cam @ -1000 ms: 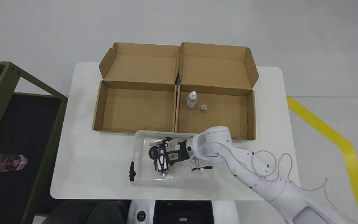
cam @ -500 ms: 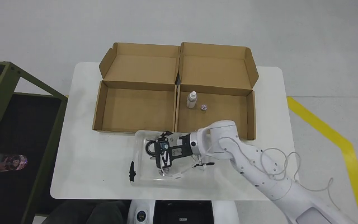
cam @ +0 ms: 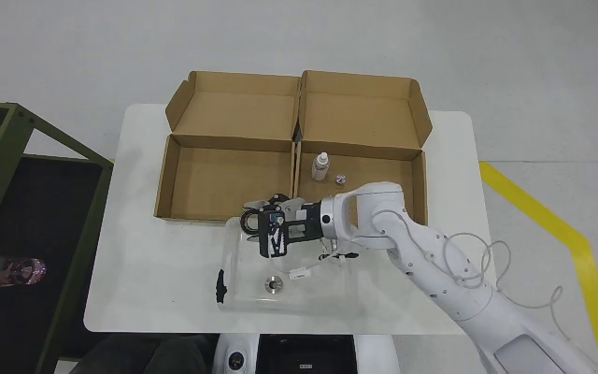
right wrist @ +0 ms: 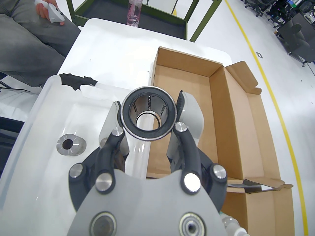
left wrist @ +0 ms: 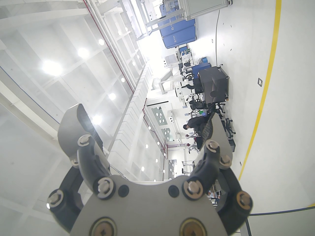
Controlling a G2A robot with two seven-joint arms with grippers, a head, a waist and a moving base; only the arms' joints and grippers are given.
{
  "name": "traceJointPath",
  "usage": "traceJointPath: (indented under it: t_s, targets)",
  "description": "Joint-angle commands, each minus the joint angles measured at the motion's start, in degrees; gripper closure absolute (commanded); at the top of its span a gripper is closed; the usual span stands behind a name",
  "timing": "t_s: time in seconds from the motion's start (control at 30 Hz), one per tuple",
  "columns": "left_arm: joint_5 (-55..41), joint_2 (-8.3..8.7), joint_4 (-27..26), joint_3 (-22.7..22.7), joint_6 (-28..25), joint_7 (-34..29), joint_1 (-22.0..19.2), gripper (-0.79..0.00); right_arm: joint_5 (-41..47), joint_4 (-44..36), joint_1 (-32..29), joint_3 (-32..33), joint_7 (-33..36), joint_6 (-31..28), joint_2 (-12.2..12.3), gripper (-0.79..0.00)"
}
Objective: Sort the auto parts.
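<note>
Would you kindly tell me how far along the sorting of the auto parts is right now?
Done: a small white bottle and a small round part lie in the right cardboard box. In hand: the right gripper is shut on a linear bearing, above the clear tray's far edge. Remaining: a metal bushing in the tray.

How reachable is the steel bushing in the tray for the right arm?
Probably not yet: the right gripper is shut on the bearing. The bushing lies uncovered close by in the tray.
</note>
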Motion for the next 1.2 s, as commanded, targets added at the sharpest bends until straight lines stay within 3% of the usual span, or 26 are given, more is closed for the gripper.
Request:
traceJointPath:
  t_s: [0.0,1.17]
  targets:
    - [0.0,0.00,0.0,0.0,0.0,0.0,0.0,-0.785,0.2,1.0,1.1,-0.2,-0.2,0.6,-0.3,0.000]
    - [0.0,0.00,0.0,0.0,0.0,0.0,0.0,-0.785,2.3,28.3,16.1,-8.9,-2.8,11.4,-9.5,0.000]
